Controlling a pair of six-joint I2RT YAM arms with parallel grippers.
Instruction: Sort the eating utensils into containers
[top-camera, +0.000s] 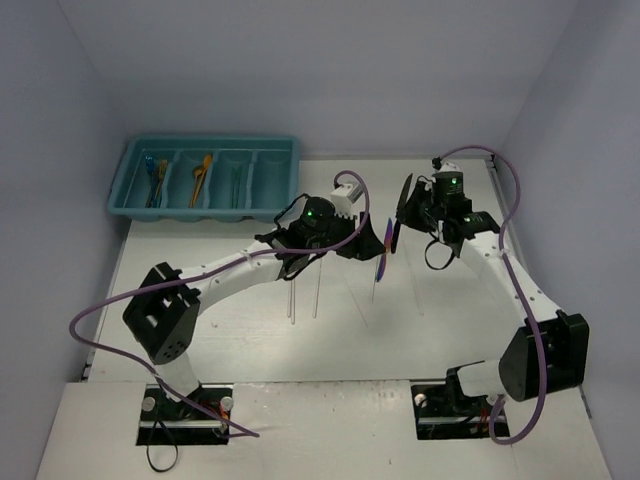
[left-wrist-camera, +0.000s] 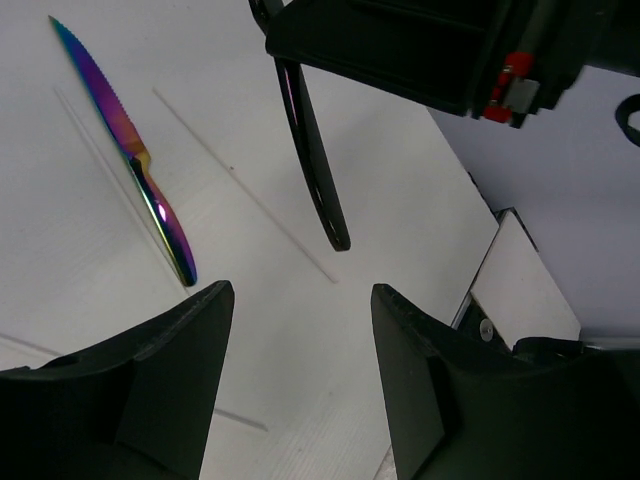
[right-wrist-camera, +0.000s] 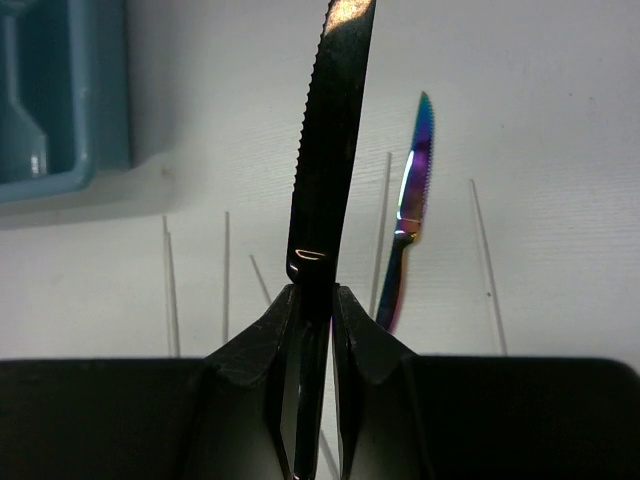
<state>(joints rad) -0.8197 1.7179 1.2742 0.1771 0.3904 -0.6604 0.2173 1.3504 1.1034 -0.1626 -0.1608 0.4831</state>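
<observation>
My right gripper is shut on a black serrated knife and holds it in the air above the table, near my left gripper. From the left wrist view the black knife hangs down from the right gripper's body at the top. My left gripper is open with only bare table between its fingers. A rainbow-purple knife lies flat on the table, the same knife lying between the two grippers. Several thin pale sticks lie nearby. The teal tray sits at the back left.
The tray's compartments hold blue and gold utensils and orange ones. Two pale sticks lie under the left forearm. One long stick runs beside the rainbow knife. Purple cables loop around both arms.
</observation>
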